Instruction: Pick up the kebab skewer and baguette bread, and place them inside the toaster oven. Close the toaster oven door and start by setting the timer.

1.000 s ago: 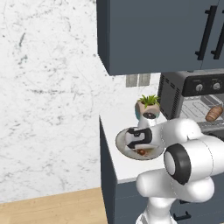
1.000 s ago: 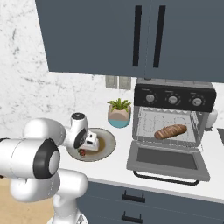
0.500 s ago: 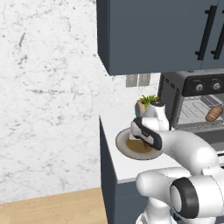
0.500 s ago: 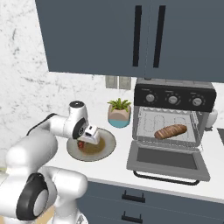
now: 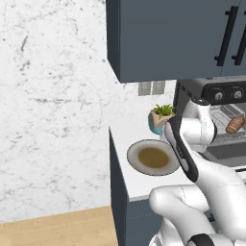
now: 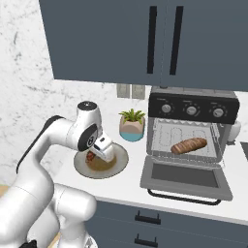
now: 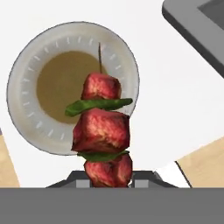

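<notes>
Fingers pinch the skewer at its lowest meat chunk, so its long axis runs straight out from the gripper, over the plate and clear of it. Plate as landmark: the oven stands to its right past the plant, door dropped open toward the counter edge, baguette already on the rack. Judged next move: carry the skewer rightward, tip first, through that opening.

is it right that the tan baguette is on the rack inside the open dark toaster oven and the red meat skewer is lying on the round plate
Not quite. The tan baguette is on the rack of the open dark toaster oven, but the red meat skewer is not on the round plate: the hand view shows the gripper holding it above the plate.
</notes>
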Motion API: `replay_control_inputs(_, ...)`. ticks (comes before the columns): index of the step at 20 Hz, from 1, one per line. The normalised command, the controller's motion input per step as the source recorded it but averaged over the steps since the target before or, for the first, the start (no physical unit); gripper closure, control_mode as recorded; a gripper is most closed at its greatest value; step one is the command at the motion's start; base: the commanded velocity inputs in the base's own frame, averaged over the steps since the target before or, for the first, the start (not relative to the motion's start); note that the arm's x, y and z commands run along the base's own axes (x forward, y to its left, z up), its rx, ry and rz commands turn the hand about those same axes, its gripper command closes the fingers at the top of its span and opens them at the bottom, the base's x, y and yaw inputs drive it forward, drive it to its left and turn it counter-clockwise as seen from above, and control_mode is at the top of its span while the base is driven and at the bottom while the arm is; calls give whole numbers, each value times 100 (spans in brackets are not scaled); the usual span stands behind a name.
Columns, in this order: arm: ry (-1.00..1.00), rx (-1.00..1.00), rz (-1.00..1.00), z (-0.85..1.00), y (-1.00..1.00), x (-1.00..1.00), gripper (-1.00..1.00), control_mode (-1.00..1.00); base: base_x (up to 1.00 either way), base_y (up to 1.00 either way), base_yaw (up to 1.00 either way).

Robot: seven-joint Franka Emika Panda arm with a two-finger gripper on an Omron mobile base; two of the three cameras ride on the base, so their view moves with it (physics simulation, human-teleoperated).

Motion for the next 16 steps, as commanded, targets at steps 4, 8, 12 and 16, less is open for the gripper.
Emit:
replay_control_inputs(4, 0, 8, -42, 55, -66, -53, 100, -100, 0, 0, 0)
replay_control_inputs(8, 0, 8, -43, 59, -69, -29, 100, -100, 0, 0, 0)
replay_control_inputs(12, -3, 7, -39, 51, -57, -4, 100, -100, 0, 0, 0)
replay_control_inputs(16, -1, 6, -38, 49, -53, 0, 100, -100, 0, 0, 0)
